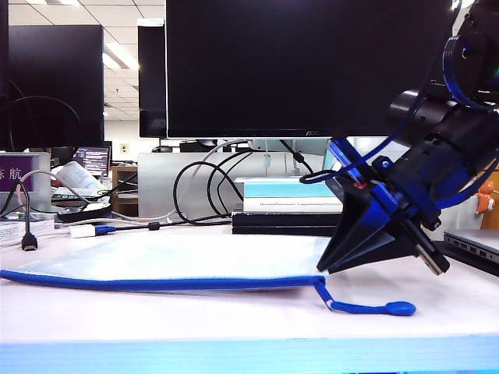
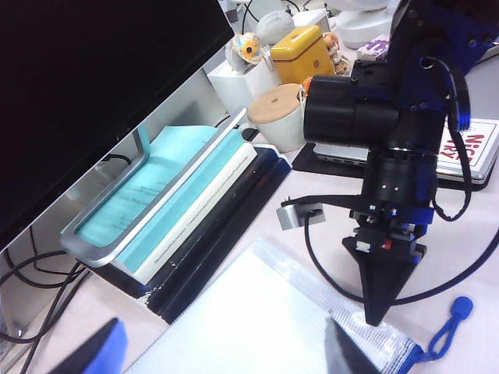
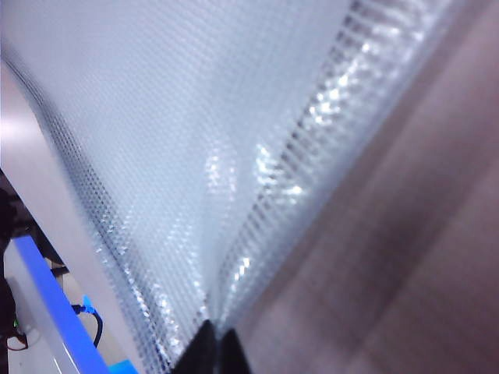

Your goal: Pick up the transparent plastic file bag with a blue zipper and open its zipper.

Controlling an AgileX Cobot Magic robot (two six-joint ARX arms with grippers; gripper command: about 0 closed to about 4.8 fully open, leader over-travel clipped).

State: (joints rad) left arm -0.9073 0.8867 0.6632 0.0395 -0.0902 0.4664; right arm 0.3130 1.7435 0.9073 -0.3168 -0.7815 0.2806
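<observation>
Now | R hand (image 3: 216, 343) tilted down, pinching file bag (image 1: 179, 257) edge | L hand (image 2: 226, 351) apart, jaws wide, prob. hovering

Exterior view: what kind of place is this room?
Most likely an open-plan office. A large monitor stands on a desk with stacked books under it, more screens stand behind, and ceiling light panels show beyond.
</observation>
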